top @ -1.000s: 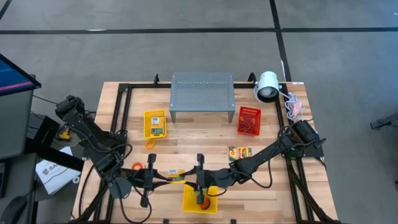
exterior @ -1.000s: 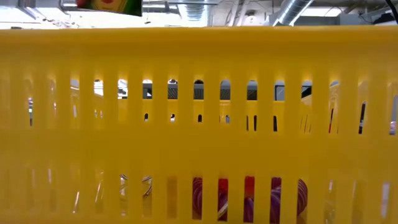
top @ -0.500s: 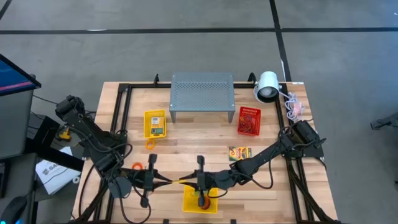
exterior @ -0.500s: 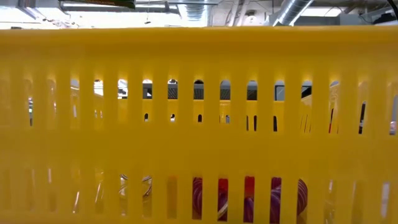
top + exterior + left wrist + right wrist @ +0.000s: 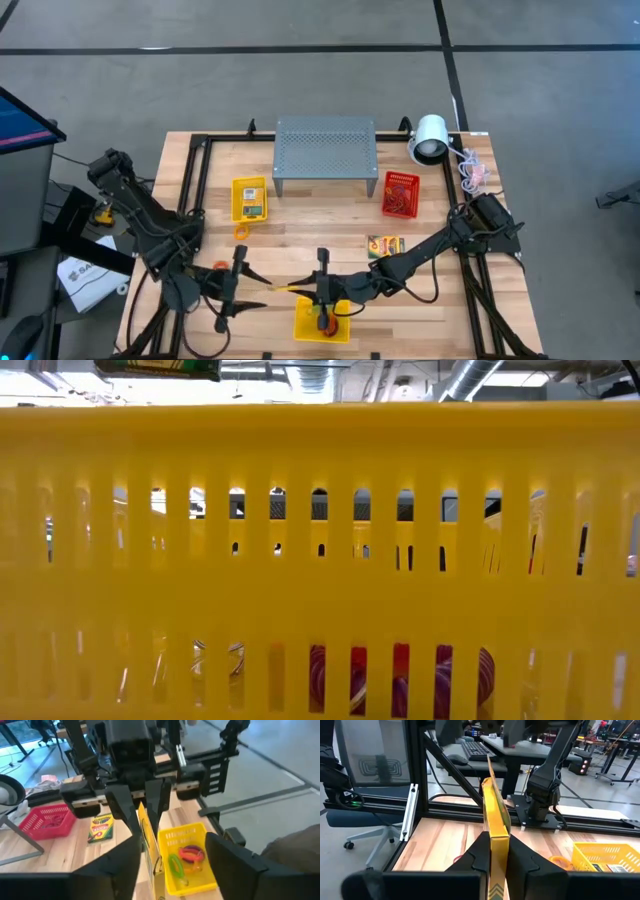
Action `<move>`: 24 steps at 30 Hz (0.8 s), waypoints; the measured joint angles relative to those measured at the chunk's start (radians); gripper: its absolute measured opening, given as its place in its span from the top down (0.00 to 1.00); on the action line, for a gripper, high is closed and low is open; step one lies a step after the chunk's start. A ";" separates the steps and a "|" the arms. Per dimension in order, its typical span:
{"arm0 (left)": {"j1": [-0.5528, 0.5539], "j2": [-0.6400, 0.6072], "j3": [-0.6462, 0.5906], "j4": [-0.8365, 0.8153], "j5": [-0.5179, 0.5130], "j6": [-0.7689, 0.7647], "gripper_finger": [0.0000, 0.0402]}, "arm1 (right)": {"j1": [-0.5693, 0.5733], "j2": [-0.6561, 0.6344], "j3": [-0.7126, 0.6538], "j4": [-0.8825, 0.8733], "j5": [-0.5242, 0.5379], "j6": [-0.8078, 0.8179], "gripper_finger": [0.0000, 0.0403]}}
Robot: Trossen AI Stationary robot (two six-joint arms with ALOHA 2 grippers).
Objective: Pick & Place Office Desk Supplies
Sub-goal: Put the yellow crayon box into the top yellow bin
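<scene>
A yellow-and-green crayon box [image 5: 290, 288] hangs on edge above the table's near middle, with my right gripper [image 5: 312, 290] shut on it. My left gripper [image 5: 252, 290] is open. Its fingers [image 5: 117, 870] stand on either side of the box's free end [image 5: 152, 880] with a gap to it. Just below is a yellow basket [image 5: 305, 328] holding rubber bands [image 5: 190, 854]. A second crayon box [image 5: 386, 243] lies flat on the table. A third [image 5: 250, 198] lies in another yellow basket. Two orange rubber bands [image 5: 242, 232] [image 5: 218, 266] lie on the wood. My right gripper pinches the crayon box's two broad faces [image 5: 496, 842] between its two fingers, at the end nearest the gripper. The fingers reach in about level from the table's right and lie along the box. The box is lifted clear and stands on its narrow edge, pointing toward my left gripper.
A grey perforated stand [image 5: 325, 150] and a white lamp [image 5: 430, 138] sit at the back. A red basket [image 5: 400, 193] of rubber bands stands right of the stand. A black frame rail [image 5: 190, 190] borders the table. In the low view the yellow basket's wall [image 5: 320, 560] fills the frame.
My left gripper has opened and let go of the crayon box, which stays in my right gripper's hold, clear of the table. In the low view the box's edge now shows instead of its printed face.
</scene>
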 joint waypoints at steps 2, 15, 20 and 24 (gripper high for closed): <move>-0.006 -0.018 0.000 -0.014 -0.001 -0.008 0.41 | 0.000 0.000 0.000 0.000 0.000 -0.003 0.94; 0.002 0.025 0.000 -0.147 -0.010 -0.129 0.35 | -0.016 0.000 0.008 0.029 -0.002 -0.046 0.94; 0.024 0.048 0.000 -0.147 -0.037 -0.127 0.35 | -0.017 -0.001 0.023 0.031 -0.004 -0.056 0.93; 0.047 0.048 0.000 -0.146 -0.041 -0.127 0.35 | -0.017 -0.001 0.023 0.032 -0.005 -0.060 0.93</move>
